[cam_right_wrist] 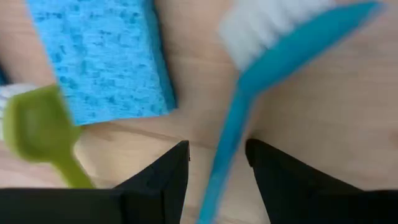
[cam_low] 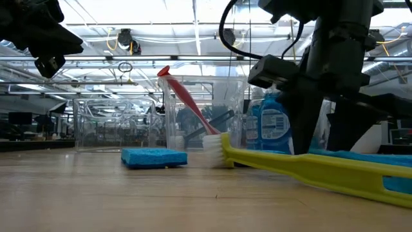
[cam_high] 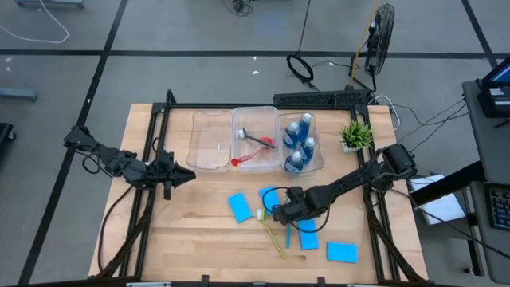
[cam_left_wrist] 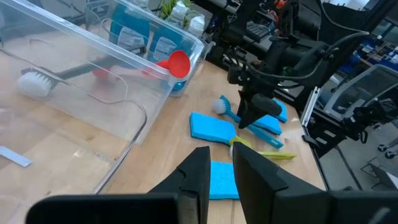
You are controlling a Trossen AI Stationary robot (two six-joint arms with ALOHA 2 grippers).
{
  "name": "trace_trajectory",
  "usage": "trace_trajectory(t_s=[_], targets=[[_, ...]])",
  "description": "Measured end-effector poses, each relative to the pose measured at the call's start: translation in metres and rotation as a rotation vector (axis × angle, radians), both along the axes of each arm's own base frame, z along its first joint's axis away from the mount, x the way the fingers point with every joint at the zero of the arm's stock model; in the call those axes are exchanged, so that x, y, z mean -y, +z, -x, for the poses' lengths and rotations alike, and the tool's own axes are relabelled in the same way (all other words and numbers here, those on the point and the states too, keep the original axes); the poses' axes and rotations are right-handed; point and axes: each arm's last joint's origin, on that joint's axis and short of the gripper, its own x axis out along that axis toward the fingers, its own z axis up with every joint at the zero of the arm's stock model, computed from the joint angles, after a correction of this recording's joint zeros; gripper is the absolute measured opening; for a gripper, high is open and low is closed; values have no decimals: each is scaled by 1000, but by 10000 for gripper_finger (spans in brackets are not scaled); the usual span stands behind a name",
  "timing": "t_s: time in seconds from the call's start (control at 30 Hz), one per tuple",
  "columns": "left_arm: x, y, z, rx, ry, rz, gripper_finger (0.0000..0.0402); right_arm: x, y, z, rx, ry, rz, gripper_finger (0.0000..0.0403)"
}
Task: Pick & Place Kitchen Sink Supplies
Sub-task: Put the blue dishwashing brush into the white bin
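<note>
A blue long-handled brush (cam_right_wrist: 249, 81) lies flat on the table beside a light-blue sponge (cam_right_wrist: 99, 56) and the head of a yellow-green brush (cam_right_wrist: 37, 130). My right gripper (cam_right_wrist: 217, 158) points steeply down over it, open, one finger on each side of the blue handle (cam_right_wrist: 225, 140); no touch shows. In the high view that gripper (cam_high: 280, 213) is near the table's middle. More sponges (cam_high: 240, 207) (cam_high: 342, 252) lie flat on the wood. My left gripper (cam_high: 190, 175) hovers at the left, open by a narrow gap, with nothing between its fingers.
Three clear bins (cam_high: 211, 142) stand in a row at the far side. The middle one holds a red scoop (cam_high: 253, 157) and a grey brush; the right one holds blue bottles (cam_high: 300, 143). A potted plant (cam_high: 356, 134) stands at the far right.
</note>
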Motion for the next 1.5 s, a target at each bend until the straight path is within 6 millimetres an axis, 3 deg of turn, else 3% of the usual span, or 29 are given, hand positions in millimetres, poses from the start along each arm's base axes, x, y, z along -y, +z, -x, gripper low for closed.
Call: trace_trajectory(t_s=[0.83, 1.5], targets=[[0, 0, 0, 0, -2, -5, 72, 5, 2, 2, -3, 68, 55, 167], [0, 0, 0, 1, -1, -1, 72, 6, 2, -2, 35, 220, 74, 167]])
